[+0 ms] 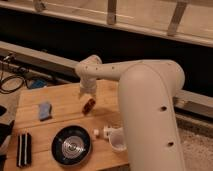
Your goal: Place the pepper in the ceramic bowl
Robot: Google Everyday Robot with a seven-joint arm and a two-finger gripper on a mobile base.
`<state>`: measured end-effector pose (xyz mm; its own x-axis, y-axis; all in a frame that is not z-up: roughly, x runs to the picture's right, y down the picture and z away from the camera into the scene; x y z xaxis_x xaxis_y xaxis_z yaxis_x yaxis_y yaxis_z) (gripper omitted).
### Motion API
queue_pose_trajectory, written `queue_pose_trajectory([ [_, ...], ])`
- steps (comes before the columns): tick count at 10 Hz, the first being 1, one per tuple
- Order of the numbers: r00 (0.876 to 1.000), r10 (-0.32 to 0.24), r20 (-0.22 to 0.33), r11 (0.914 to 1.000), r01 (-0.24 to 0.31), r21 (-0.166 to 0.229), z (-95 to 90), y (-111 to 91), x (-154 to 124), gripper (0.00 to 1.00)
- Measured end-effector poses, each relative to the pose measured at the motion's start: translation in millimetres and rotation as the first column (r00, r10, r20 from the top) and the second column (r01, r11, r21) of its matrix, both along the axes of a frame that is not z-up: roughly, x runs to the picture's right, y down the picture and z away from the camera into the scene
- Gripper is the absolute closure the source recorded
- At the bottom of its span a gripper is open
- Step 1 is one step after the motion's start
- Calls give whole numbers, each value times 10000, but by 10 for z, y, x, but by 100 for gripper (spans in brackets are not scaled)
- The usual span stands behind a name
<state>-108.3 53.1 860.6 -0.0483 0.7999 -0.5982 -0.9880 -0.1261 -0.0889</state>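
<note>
Camera view: claw (88, 100) hovers above the pepper (89, 106) on the wooden surface (62, 97). Ceramic bowl (71, 145) sits apart, nearer the front edge.

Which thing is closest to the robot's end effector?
The pepper, dark red, right below the end effector above the table's middle. The cloth, bowl and cup sit farther.

- Hand (88, 96): off-white like its arm, above the far middle of the desk (60, 95), which is pale honey wood with plank seams.
- Pepper (89, 105): dark red, right under the hand.
- Ceramic bowl (58, 151): black, pale concentric rings, shiny centre; nearer the camera than the hand.
- Cloth (45, 110): dusty blue, left of the hand in the view.
- Cup (118, 139): translucent white, near and right of the hand.
</note>
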Motion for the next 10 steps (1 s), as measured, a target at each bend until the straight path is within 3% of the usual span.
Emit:
queue_pose_trajectory([
  [3,9999,-147,13,9999,147,-40,-12,11,-27,35],
  [8,9998,186,-27,9928,-188,-1184,213,377,121,35],
  [10,9996,263,97,9893,-246,-1439,276,435,141,35],
])
